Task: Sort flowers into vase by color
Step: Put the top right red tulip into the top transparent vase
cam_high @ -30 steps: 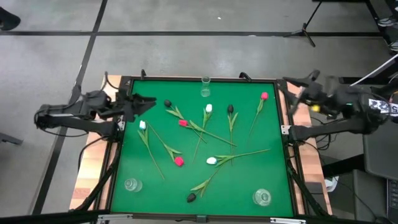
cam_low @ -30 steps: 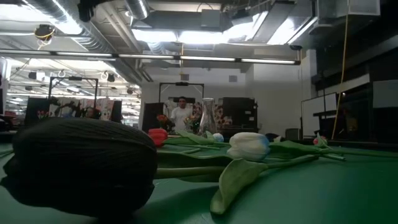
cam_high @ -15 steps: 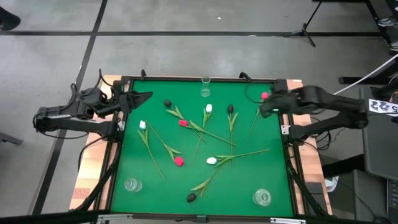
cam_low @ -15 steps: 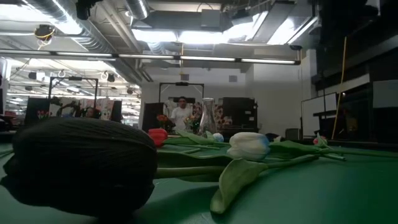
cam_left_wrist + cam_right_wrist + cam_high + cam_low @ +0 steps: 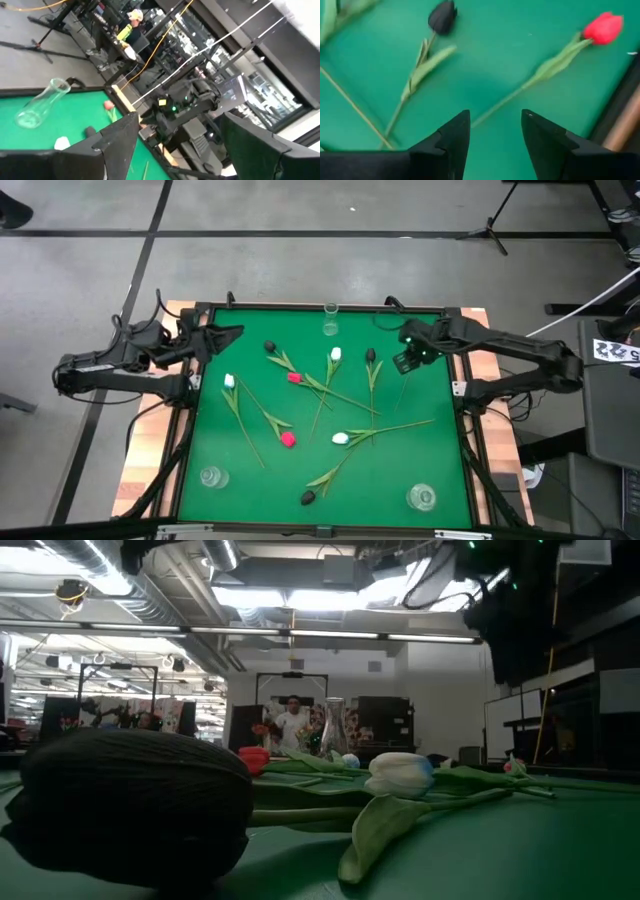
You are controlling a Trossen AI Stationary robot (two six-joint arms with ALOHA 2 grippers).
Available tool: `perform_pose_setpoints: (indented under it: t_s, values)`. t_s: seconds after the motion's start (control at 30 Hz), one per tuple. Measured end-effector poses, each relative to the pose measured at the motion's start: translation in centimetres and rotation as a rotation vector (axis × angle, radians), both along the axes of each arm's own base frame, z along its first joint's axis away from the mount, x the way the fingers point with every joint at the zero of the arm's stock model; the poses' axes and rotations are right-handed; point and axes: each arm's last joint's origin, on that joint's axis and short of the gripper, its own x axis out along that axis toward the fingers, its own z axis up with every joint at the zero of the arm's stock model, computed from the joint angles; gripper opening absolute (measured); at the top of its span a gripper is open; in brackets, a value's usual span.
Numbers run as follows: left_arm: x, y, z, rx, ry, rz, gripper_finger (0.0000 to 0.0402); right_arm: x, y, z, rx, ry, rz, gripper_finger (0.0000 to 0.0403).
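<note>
Tulips lie scattered flat on the green mat: black heads (image 5: 269, 346) (image 5: 370, 355) (image 5: 308, 498), white heads (image 5: 229, 381) (image 5: 336, 354) (image 5: 340, 438), pink-red heads (image 5: 294, 377) (image 5: 288, 439). My right gripper (image 5: 405, 358) hangs open over the far-right pink-red tulip. In the right wrist view its head (image 5: 603, 27) shows, and its stem (image 5: 520, 92) runs toward the gap between my fingers (image 5: 495, 130), which stay above it. My left gripper (image 5: 228, 336) waits open at the mat's far-left edge.
Three clear glass vases stand on the mat: far middle (image 5: 330, 320), near left (image 5: 211, 477), near right (image 5: 421, 498). A raised dark rim (image 5: 455, 390) frames the mat. Crossed stems crowd the middle. A person stands in the room beyond the table (image 5: 291, 720).
My right arm has swung in from beyond the table's right edge toward the left. It now reaches over the far-right corner, with its gripper above the pink-red tulip there. The flowers have not moved.
</note>
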Motion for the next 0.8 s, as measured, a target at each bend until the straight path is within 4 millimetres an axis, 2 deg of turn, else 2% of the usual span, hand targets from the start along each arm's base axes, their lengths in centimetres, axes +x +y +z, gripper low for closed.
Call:
perform_pose_setpoints:
  t_s: [0.13, 0.27, 0.4, 0.53, 0.63, 0.8]
  values:
    - [0.0, 0.0, -0.3, -0.003, 0.027, 0.0, 0.0273, -2.8, -0.8, -2.2, 0.021, 0.002, -0.144, 0.0177]
    - [0.0, 0.0, -0.4, -0.005, 0.043, 0.0, 0.0273, -4.3, -1.4, -4.1, 0.048, 0.033, -0.223, 0.0177]
    - [0.0, 0.0, -0.4, -0.012, 0.04, -0.001, 0.0273, -3.2, -2.1, -5.5, 0.0, -0.052, -0.189, 0.0177]
    - [0.0, 0.0, -0.4, -0.021, 0.035, -0.001, 0.0273, -2.7, -2.6, -7.1, -0.036, -0.019, -0.193, 0.0184]
    - [0.0, 0.0, -0.4, -0.026, 0.037, -0.001, 0.0273, -2.6, -2.6, -8.3, -0.001, 0.028, -0.216, 0.0211]
    - [0.0, 0.0, -0.5, -0.027, 0.04, -0.001, 0.0273, -2.1, -2.8, -9.8, 0.061, 0.07, -0.233, 0.0285]
